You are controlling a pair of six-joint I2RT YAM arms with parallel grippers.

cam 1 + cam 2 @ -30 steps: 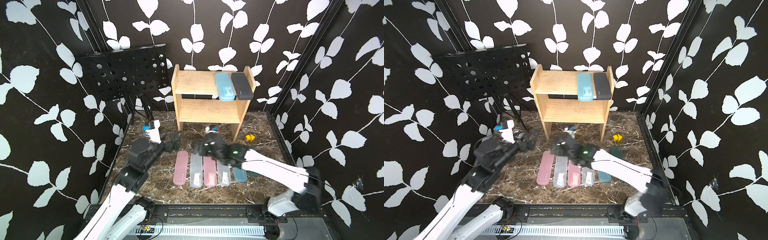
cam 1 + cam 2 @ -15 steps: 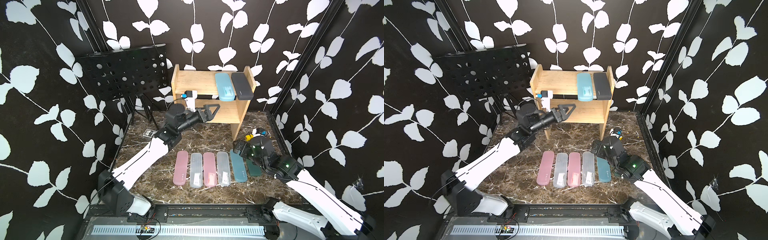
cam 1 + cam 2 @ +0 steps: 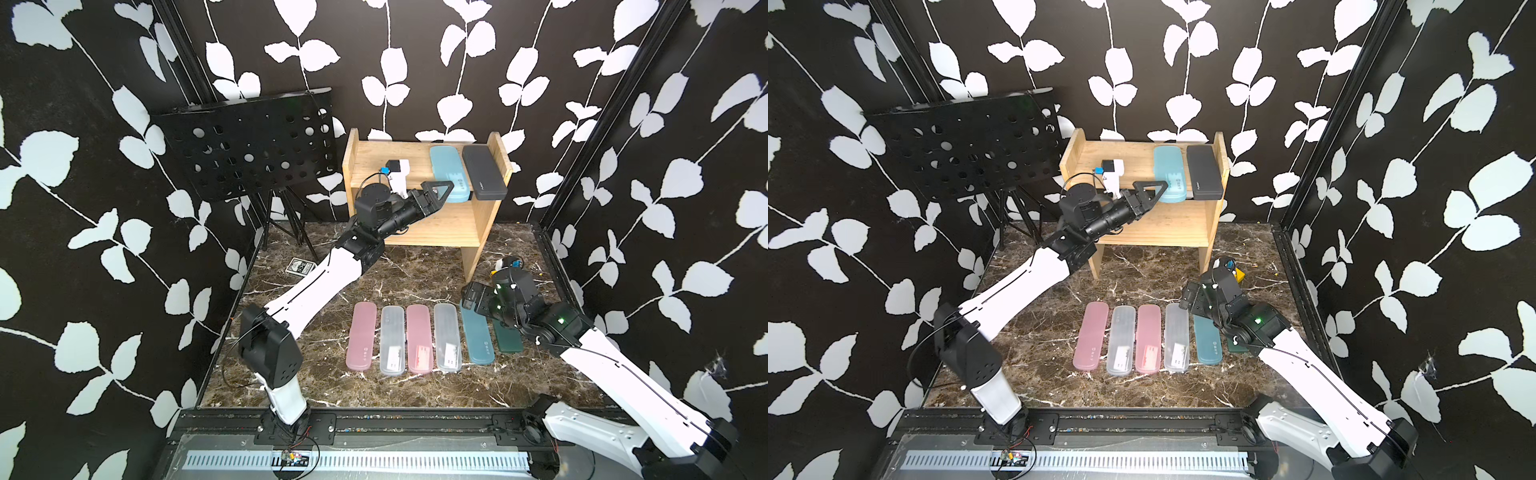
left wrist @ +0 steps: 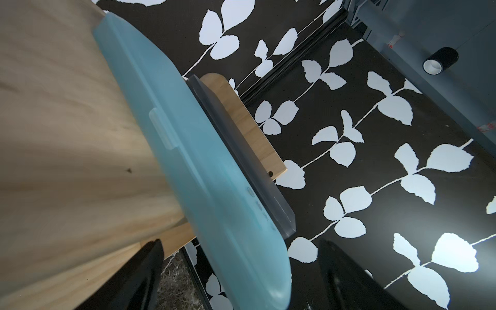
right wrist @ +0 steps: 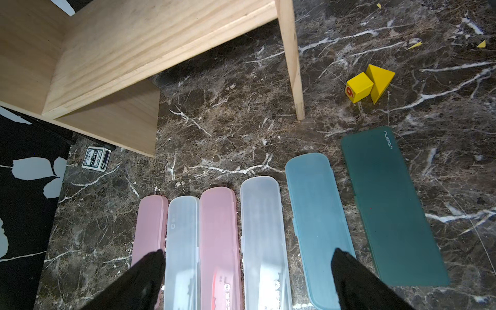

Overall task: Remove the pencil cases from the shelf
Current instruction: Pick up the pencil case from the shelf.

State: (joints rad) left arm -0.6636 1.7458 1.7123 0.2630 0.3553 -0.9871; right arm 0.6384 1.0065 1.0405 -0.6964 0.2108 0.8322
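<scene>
Cases number eight, and two are on the shelf [image 3: 374,160]: the blue case [image 3: 448,174] and, on its far side from the left gripper [image 3: 441,190], the grey case [image 3: 482,172]. They lie flat side by side on the top tier with their near ends overhanging the front edge. The left gripper has its fingers apart around the blue case's overhanging end, apparently one above and one beneath it. The blurred wrist view shows a gap on each side, so nothing is held. This case should handle as a light, stiff shell of smooth plastic, likely slippery under the pads. The flat faces just behind the rounded tip look the best hold, since the curve itself could squirt out and a squeeze near the side clasp might pop the lid. The right gripper [image 5: 248,253] hangs wide open and empty over the floor row, where six cases lie parallel beneath and ahead of it: two pink cases [image 3: 362,334], two white cases [image 3: 392,338], one teal case [image 3: 477,336] and one green case [image 3: 507,338]. Also in view are one card box [image 3: 300,266], two yellow blocks [image 5: 358,87] and one music stand [image 3: 249,145].
</scene>
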